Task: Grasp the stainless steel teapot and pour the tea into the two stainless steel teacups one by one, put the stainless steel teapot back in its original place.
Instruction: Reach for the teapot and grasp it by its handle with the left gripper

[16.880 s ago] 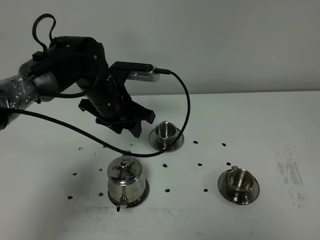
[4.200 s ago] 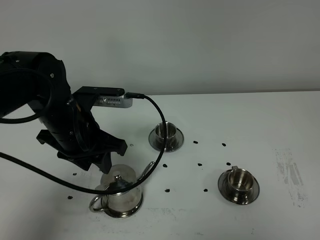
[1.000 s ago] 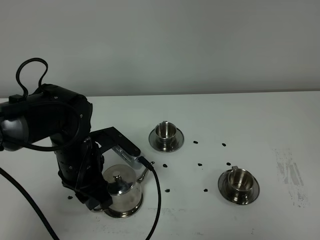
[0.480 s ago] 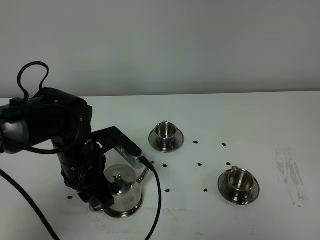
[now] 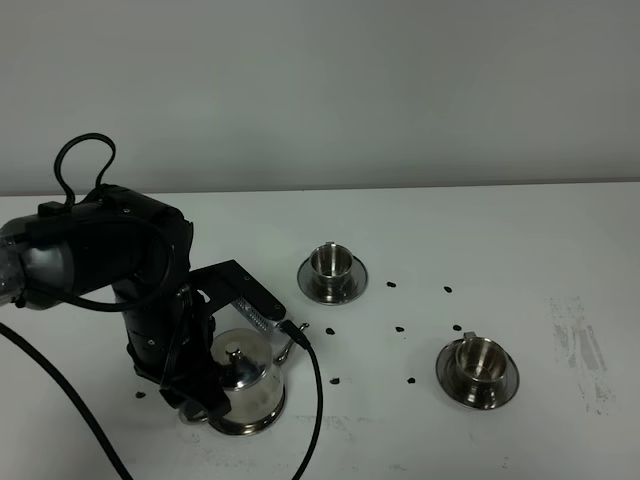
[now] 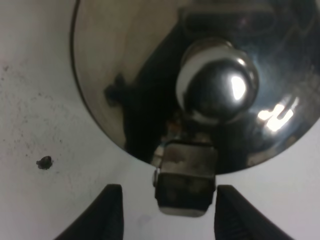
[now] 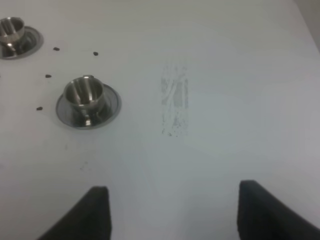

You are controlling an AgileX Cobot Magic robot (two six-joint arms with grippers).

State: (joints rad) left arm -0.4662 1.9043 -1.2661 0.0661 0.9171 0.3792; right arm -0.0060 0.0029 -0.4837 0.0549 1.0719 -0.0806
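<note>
The stainless steel teapot [image 5: 245, 385] stands at the front left of the table on its round saucer, the original place [image 5: 246, 428], with its spout [image 5: 288, 346] pointing to the back right. My left arm [image 5: 150, 300] bends over its left side. In the left wrist view my left gripper [image 6: 168, 186] is open, its fingers on either side of the teapot's handle bracket [image 6: 185, 180] below the lid knob [image 6: 220, 90]; a gap shows on one side. The two stainless steel teacups [image 5: 333, 265] [image 5: 480, 360] sit on their saucers. My right gripper [image 7: 174, 186] is open over bare table.
The left arm's black cable [image 5: 312, 400] loops down past the teapot's right side. Small black specks [image 5: 399, 329] dot the white table [image 5: 520, 250] between the cups. A grey scuff mark [image 5: 580, 340] lies at the right.
The left arm's upper part and its cable loop have shifted slightly to the right. The teapot stays on its saucer, and the cups have not moved.
</note>
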